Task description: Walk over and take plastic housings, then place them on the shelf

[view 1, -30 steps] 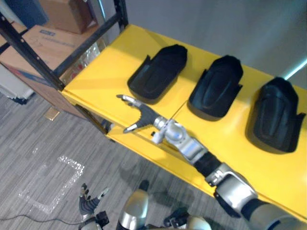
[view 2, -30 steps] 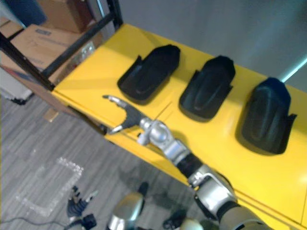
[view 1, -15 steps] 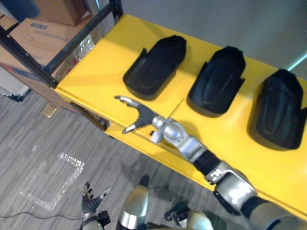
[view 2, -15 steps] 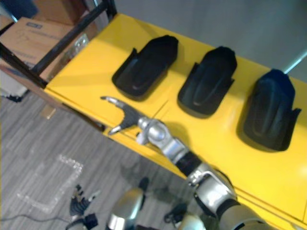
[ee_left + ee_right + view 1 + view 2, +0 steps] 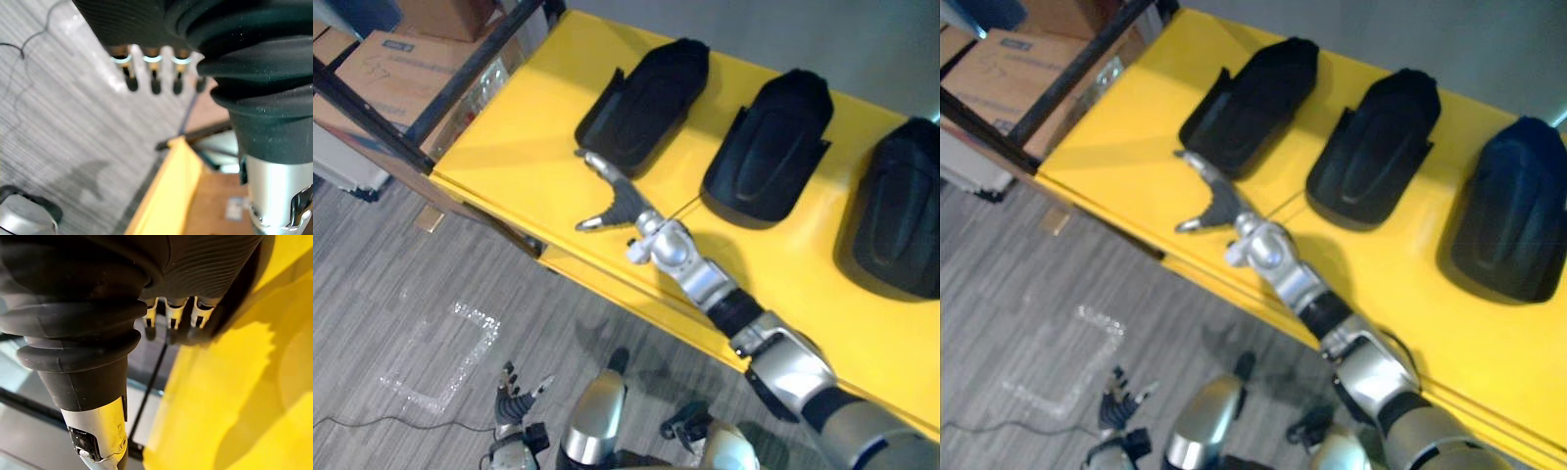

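Right hand (image 5: 612, 201) is hovering, fingers spread and empty, tips just beside the leftmost plastic housing (image 5: 646, 103) lying on the yellow surface (image 5: 504, 137). It is looking light, stiff and slick (a hollow moulding), so pinching its raised side wall is seeming wisest.

A storeroom or warehouse corner with industrial racking

A broad yellow shelf (image 5: 509, 147) sits in a black metal frame (image 5: 372, 116), the kind of steel racking used for stock. Behind the frame, brown cardboard boxes (image 5: 386, 69) are stacked on a lower level. Three identical black plastic housings (image 5: 646, 103) lie in a row on the shelf, like parts laid out for storage. The floor (image 5: 391, 274) is grey striped carpet tile with a pale taped rectangle (image 5: 475, 315) marked on it, and a plain grey wall (image 5: 842, 39) runs behind the shelf.
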